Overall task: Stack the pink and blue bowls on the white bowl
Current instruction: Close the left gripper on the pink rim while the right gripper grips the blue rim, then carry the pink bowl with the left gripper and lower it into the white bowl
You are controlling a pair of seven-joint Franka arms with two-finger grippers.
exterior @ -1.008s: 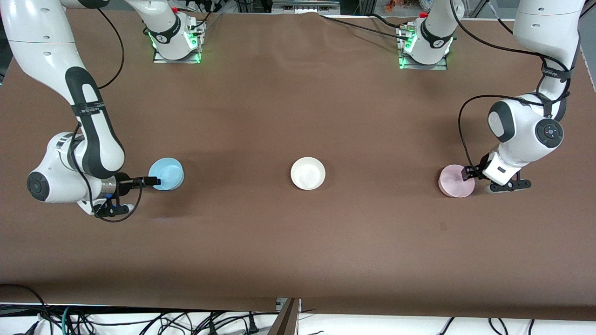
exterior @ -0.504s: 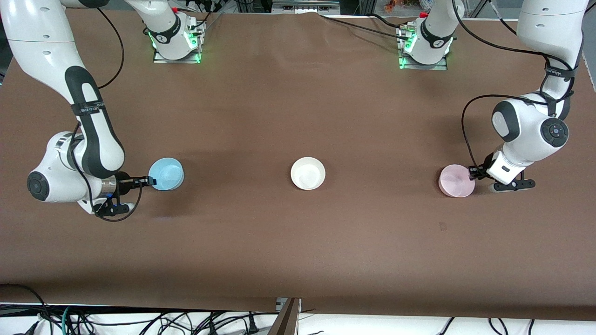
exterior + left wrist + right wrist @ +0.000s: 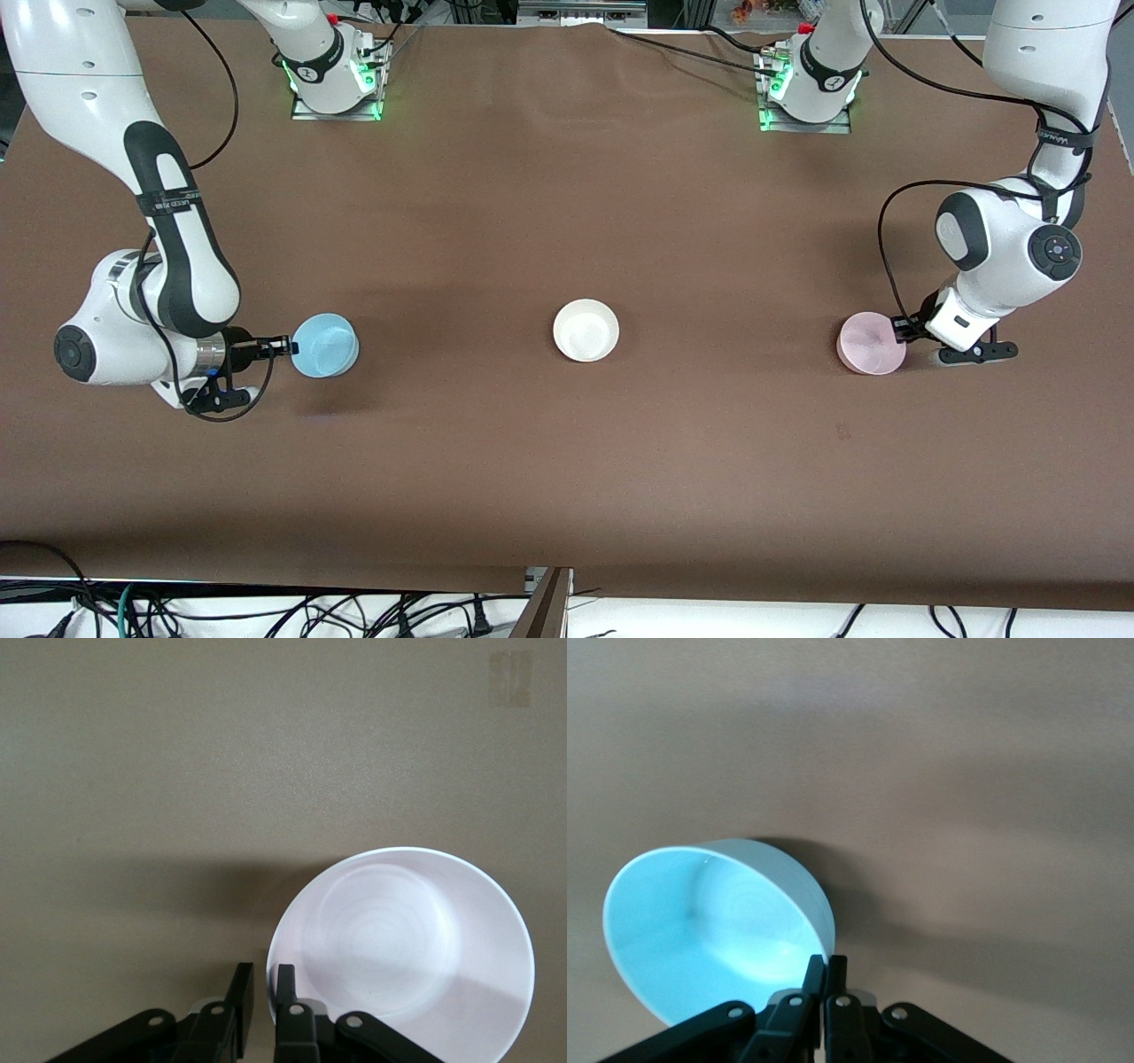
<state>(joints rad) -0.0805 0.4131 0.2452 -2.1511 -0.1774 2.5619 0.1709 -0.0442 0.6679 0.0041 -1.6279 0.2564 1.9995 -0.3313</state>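
**A:** While only the right arm has a grip, start at the fingers. The right gripper (image 3: 285, 345) is pinched onto the rim of the blue bowl (image 3: 325, 345), toward the right arm's end of the table; in the right wrist view the two fingers (image 3: 814, 979) meet on the wall and the bowl tilts, so I judge it is leaving the table (image 3: 567, 461). The left gripper (image 3: 902, 330) is still closing on the rim of the pink bowl (image 3: 870, 344) at the left arm's end.

**B:** And the white bowl (image 3: 586, 330)?

**A:** Sitting upright between the two, well apart from each, with nothing in it.

**B:** So how should the lift go?

**A:** I'd say raise each bowl straight up until it clears the table before carrying it across. A one-sided rim pinch lets a bowl swing, so move slowly. Bring one arm in at a time, level the bowl over the white one, then lower it.

**B:** Anything you can't make out?

**A:** Whether the pink bowl is off the table yet. The left wrist view cuts off its lower edge and washes its colour out to near white.
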